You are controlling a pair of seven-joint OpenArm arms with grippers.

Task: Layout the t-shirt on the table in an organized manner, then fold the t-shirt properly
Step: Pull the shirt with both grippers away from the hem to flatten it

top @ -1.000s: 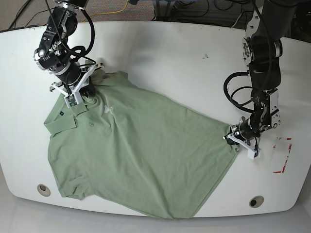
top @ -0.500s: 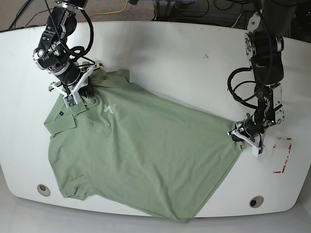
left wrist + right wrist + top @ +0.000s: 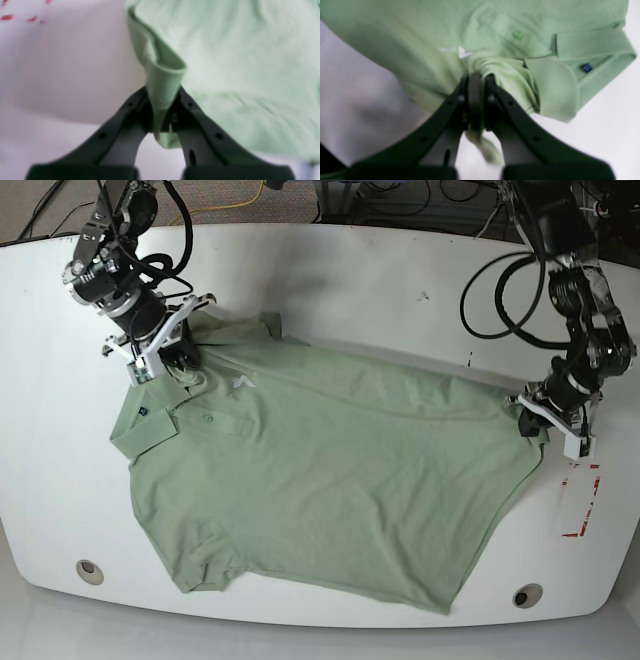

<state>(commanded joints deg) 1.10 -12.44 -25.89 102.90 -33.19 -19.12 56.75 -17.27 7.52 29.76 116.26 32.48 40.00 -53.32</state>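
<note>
Polo shirt lies spread face-up across the white table, collar toward the view's left, hem corner near the red tape mark; the left gripper pinches a fold of hem, the right gripper pinches bunched cloth beside the collar; the fabric looks light, limp, prone to wrinkle; grips at seams and corners should serve best.

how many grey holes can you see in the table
2. One grey hole sits near the front edge of the table on the view's left, the other near the front edge on the right. The shirt may hide more.
</note>
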